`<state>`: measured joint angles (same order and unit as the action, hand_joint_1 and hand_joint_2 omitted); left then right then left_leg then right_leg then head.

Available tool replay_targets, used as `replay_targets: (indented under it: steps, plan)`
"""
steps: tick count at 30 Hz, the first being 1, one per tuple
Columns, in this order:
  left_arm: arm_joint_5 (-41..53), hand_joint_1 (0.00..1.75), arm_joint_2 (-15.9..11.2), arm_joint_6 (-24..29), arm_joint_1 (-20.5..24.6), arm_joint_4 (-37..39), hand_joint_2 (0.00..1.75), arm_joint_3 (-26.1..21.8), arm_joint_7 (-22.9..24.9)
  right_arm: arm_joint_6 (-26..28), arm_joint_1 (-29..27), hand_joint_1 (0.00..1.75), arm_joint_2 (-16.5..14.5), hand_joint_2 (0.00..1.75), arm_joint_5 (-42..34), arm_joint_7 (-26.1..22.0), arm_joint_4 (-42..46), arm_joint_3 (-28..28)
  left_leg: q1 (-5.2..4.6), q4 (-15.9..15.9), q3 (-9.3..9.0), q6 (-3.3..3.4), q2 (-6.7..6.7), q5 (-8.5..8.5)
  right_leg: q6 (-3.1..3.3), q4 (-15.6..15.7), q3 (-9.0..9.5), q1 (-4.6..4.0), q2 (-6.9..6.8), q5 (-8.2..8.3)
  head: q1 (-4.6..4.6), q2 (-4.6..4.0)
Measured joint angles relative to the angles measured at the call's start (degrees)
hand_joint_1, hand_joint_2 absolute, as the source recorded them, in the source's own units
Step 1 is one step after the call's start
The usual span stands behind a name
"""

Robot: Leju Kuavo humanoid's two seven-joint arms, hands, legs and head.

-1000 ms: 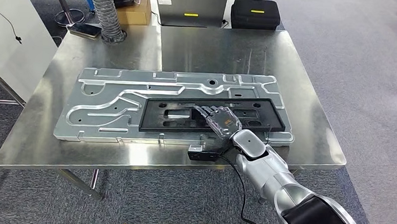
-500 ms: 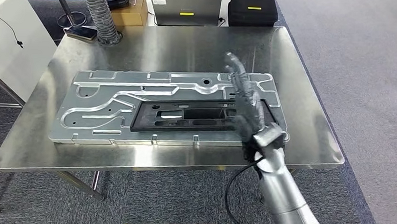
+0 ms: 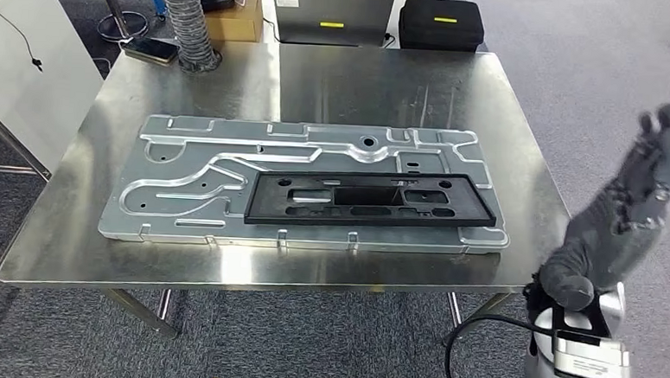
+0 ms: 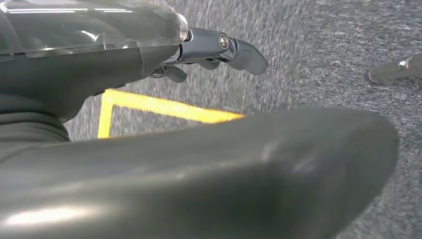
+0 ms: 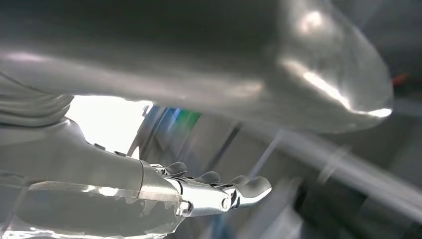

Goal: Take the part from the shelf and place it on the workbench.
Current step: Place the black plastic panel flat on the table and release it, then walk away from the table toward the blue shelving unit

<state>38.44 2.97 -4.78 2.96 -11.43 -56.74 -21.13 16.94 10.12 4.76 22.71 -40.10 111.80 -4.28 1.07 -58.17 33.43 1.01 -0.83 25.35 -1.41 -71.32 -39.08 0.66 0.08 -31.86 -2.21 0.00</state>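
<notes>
Head view finds the black part (image 3: 370, 199) flat on the ribbed metal plate (image 3: 185, 168) atop the workbench (image 3: 389, 79), apparently delivered, so the right hand (image 3: 629, 209) rises alongside, fingers spread and empty; wrist views show the left hand (image 4: 219, 47) and right hand both loose-fingered, holding nothing.

One steel workbench (image 3: 310, 270) fills the middle of the head view. On it lies one silver machined plate (image 3: 185, 181), and on that one black frame part (image 3: 370, 199). Along the top edge of the frame sit one laptop (image 3: 330, 11), one black case (image 3: 444, 23), one cardboard box (image 3: 236, 19) and one ribbed hose (image 3: 189, 25) (its upper end is cut off). One phone (image 3: 151, 50) lies at upper left.
</notes>
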Motion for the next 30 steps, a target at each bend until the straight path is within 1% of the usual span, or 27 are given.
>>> replay_targets:
  steps: [1, 2, 3, 4, 5, 7, 8, 9, 10, 11, 12, 13, 14, 15, 17, 18, 19, 20, 22, 23, 24, 25, 26, 27, 28, 29, 30]
  plan:
    - [-0.14, 0.00, 0.18, -0.25, -0.02, 0.00, 0.00, -0.46, -0.02, 3.83, -2.46, 0.00, -0.01, 0.00, 2.98, 0.31, 0.01, -2.16, -0.06, -0.06, -0.04, -0.04, -0.02, 0.01, 0.29, 3.99, 1.81, -0.04, -0.01, 2.14, 0.00, 0.00]
    - [-0.16, 0.00, 0.43, -0.45, 0.00, 0.00, 0.00, -0.82, -0.01, 6.91, -4.71, 0.00, -0.04, 0.00, 5.27, 0.80, -0.48, -4.37, -0.19, -0.12, -0.03, -0.13, -0.05, 0.05, 0.58, 7.93, 3.63, -0.19, -0.03, 3.81, 0.00, -0.01]
    - [-0.12, 0.00, 0.64, -0.61, 0.03, 0.00, 0.00, -1.12, 0.01, 9.51, -6.87, 0.00, -0.14, 0.00, 7.23, 1.49, -1.40, -6.83, -0.30, -0.17, -0.01, -0.30, -0.11, 0.07, 0.81, 10.92, 4.98, -0.34, -0.05, 4.99, 0.00, -0.01]
    - [-0.02, 0.00, 0.82, -0.75, 0.02, 0.00, 0.00, -1.37, 0.04, 11.61, -8.85, 0.00, -0.32, 0.00, 8.71, 2.14, -2.79, -9.52, -0.37, -0.18, 0.01, -0.53, -0.17, 0.06, 0.99, 12.52, 5.67, -0.51, -0.06, 5.51, 0.00, -0.01]
    - [0.11, 0.00, 0.96, -0.84, 0.00, 0.00, 0.00, -1.58, 0.09, 13.23, -10.63, 0.00, -0.61, 0.00, 9.78, 2.63, -4.48, -12.36, -0.40, -0.13, 0.02, -0.82, -0.21, 0.00, 1.09, 12.90, 5.75, -0.68, -0.07, 5.58, 0.00, -0.01]
    - [0.42, 0.00, 1.11, -1.00, -0.08, 0.00, 0.00, -2.03, 0.25, 14.79, -13.40, 0.00, -1.66, 0.00, 11.24, 2.95, -8.13, -18.11, -0.40, -0.13, 0.02, -1.46, -0.18, 0.05, 1.55, 13.24, 5.65, -0.48, -0.19, 6.08, 0.01, 0.00]
    - [0.54, 0.00, 1.20, -1.03, -0.11, 0.00, 0.00, -2.26, 0.35, 14.86, -14.23, 0.00, -2.36, 0.00, 12.12, 3.03, -9.90, -20.75, -0.40, -0.67, 0.19, -1.71, -0.03, 0.82, 1.90, 13.45, 5.55, -0.31, -0.29, 6.38, 0.01, -0.01]
    - [0.62, 0.00, 1.26, -1.05, -0.12, 0.00, 0.00, -2.50, 0.44, 14.58, -14.79, 0.00, -3.14, 0.00, 13.19, 3.17, -11.72, -23.34, -0.42, -2.36, 0.74, -1.93, 0.13, 2.50, 2.27, 13.67, 5.35, -0.13, -0.38, 6.72, 0.01, -0.01]
    - [0.65, 0.00, 1.30, -1.04, -0.10, 0.00, 0.00, -2.70, 0.50, 14.12, -15.14, 0.00, -3.92, 0.00, 14.43, 3.41, -13.61, -25.88, -0.35, -5.09, 1.63, -2.10, 0.30, 4.84, 2.52, 13.75, 5.05, -0.07, -0.47, 7.02, 0.00, -0.01]
    - [0.69, 0.00, 1.32, -1.04, -0.09, 0.00, 0.00, -2.87, 0.53, 13.57, -15.35, 0.00, -4.59, 0.00, 15.74, 3.65, -15.56, -28.28, -0.35, -8.69, 2.79, -2.23, 0.40, 7.46, 2.70, 13.76, 4.64, -0.09, -0.51, 7.31, 0.00, -0.01]
    - [0.76, 0.00, 1.32, -1.03, -0.07, 0.00, 0.00, -3.02, 0.54, 12.99, -15.50, 0.00, -5.18, 0.00, 17.13, 3.79, -17.75, -30.67, -0.34, -12.33, 3.80, -2.36, 0.41, 9.68, 2.76, 13.75, 4.17, -0.12, -0.56, 7.65, 0.00, 0.00]
    - [0.88, 0.00, 1.32, -1.03, -0.07, 0.00, 0.00, -3.17, 0.54, 12.46, -15.55, 0.00, -5.65, 0.00, 18.57, 3.83, -20.04, -32.91, -0.34, -14.61, 4.09, -2.42, 0.41, 10.90, 2.74, 13.72, 3.67, -0.17, -0.60, 8.04, 0.00, 0.00]
    - [1.04, 0.00, 1.33, -1.03, -0.07, 0.00, 0.00, -3.32, 0.54, 11.96, -15.47, 0.00, -6.01, 0.00, 20.03, 3.68, -22.50, -35.09, -0.34, -14.90, 3.32, -2.39, 0.42, 11.06, 2.69, 13.69, 3.16, -0.22, -0.61, 8.46, 0.00, 0.00]
    - [1.23, 0.00, 1.34, -1.04, -0.04, 0.00, 0.00, -3.49, 0.54, 11.52, -15.30, 0.00, -6.30, 0.00, 21.39, 3.40, -25.10, -37.21, -0.36, -12.80, 1.37, -2.26, 0.42, 10.20, 2.60, 13.66, 2.67, -0.27, -0.61, 8.89, 0.00, 0.00]
    - [1.63, 0.00, 1.36, -1.10, 0.18, -0.01, 0.00, -3.78, 0.48, 10.96, -14.68, 0.00, -6.63, 0.00, 23.85, 2.54, -30.54, -41.26, -0.51, -4.10, -4.55, -1.69, 0.41, 7.70, 2.28, 13.57, 1.91, -0.38, -0.60, 9.74, 0.00, -0.01]
    - [1.82, 0.00, 1.37, -1.18, 0.32, -0.01, 0.00, -3.87, 0.37, 10.84, -14.27, 0.00, -6.70, 0.00, 25.08, 2.08, -33.55, -43.20, -0.68, -0.44, -6.80, -1.39, 0.40, 6.73, 2.01, 13.56, 1.71, -0.44, -0.61, 10.16, 0.00, -0.01]
    - [1.99, 0.00, 1.40, -1.26, 0.42, -0.02, 0.00, -3.93, 0.24, 10.83, -13.82, 0.00, -6.72, 0.00, 26.47, 1.70, -36.66, -45.04, -0.89, 1.82, -8.11, -1.12, 0.39, 6.19, 1.69, 13.58, 1.61, -0.46, -0.64, 10.60, 0.00, -0.02]
    - [2.15, 0.00, 1.44, -1.33, 0.44, -0.02, 0.00, -3.98, 0.10, 10.89, -13.39, 0.00, -6.72, 0.00, 28.04, 1.35, -39.90, -46.75, -1.11, 2.60, -8.42, -0.88, 0.38, 5.92, 1.33, 13.69, 1.60, -0.43, -0.67, 11.06, 0.00, -0.02]
    - [2.46, 0.00, 1.57, -1.44, 0.34, -0.01, 0.00, -4.08, -0.19, 11.45, -12.77, 0.00, -6.53, 0.00, 31.36, 0.94, -46.40, -49.57, -1.16, 2.58, -8.00, -0.32, 0.47, 4.81, 0.65, 14.08, 1.61, -0.29, -0.62, 11.88, 0.01, -0.01]
    - [2.67, 0.00, 1.67, -1.51, 0.34, 0.00, 0.00, -4.12, -0.37, 12.11, -12.53, 0.00, -6.26, 0.00, 32.87, 0.77, -50.00, -50.82, -1.06, 2.73, -7.61, 0.06, 0.61, 4.11, 0.35, 13.85, 1.38, -0.20, -0.51, 11.34, 0.02, -0.01]
    - [2.86, 0.00, 1.76, -1.60, 0.37, 0.00, 0.00, -4.14, -0.59, 12.97, -12.29, 0.00, -5.82, 0.00, 34.20, 0.74, -53.87, -52.08, -0.92, 2.92, -7.02, 0.46, 0.74, 3.35, 0.08, 12.68, 0.86, -0.12, -0.39, 9.62, 0.02, 0.00]
    - [3.07, 0.00, 1.87, -1.68, 0.37, 0.00, 0.00, -4.15, -0.79, 14.02, -11.99, 0.00, -5.28, 0.00, 35.38, 1.01, -57.95, -53.39, -0.82, 3.05, -6.27, 0.77, 0.88, 2.59, -0.18, 10.31, 0.07, 0.02, -0.28, 6.83, 0.02, 0.00]
    - [3.32, 0.00, 1.91, -1.75, 0.33, 0.00, 0.00, -4.15, -0.94, 14.95, -11.66, 0.00, -4.77, 0.00, 36.34, 1.58, -61.91, -54.64, -0.86, 3.04, -5.41, 0.98, 0.96, 1.94, -0.44, 6.84, -0.85, 0.12, -0.22, 3.46, 0.02, 0.00]
    - [3.52, 0.00, 1.94, -1.80, 0.27, 0.00, 0.00, -4.15, -1.03, 15.72, -11.36, 0.00, -4.30, 0.00, 37.21, 2.42, -65.78, -55.86, -0.89, 2.97, -4.57, 1.03, 1.00, 1.31, -0.68, 2.94, -1.64, 0.20, -0.21, 0.67, 0.02, -0.01]
    - [3.73, 0.00, 1.97, -1.83, 0.21, 0.00, 0.00, -4.15, -1.04, 16.30, -11.11, 0.00, -3.97, 0.00, 38.02, 3.55, -69.24, -56.92, -0.91, 2.85, -3.70, 0.96, 1.04, 0.72, -0.90, -0.37, -1.97, 0.28, -0.21, -0.83, 0.02, -0.01]
    - [3.96, 0.00, 2.01, -1.86, 0.17, 0.00, 0.00, -4.15, -1.01, 16.67, -10.87, 0.00, -3.76, 0.00, 38.80, 4.93, -72.43, -57.83, -0.91, 2.62, -2.77, 0.83, 1.08, 0.14, -1.08, -2.15, -1.50, 0.39, -0.21, -0.78, 0.02, -0.01]
    - [4.15, 0.00, 2.07, -1.89, 0.16, 0.00, 0.00, -4.15, -0.93, 16.88, -10.65, 0.00, -3.63, 0.00, 39.60, 6.54, -75.28, -58.60, -0.87, 2.30, -1.86, 0.65, 1.11, -0.35, -1.20, -2.00, -0.12, 0.53, -0.22, 0.38, 0.02, -0.01]
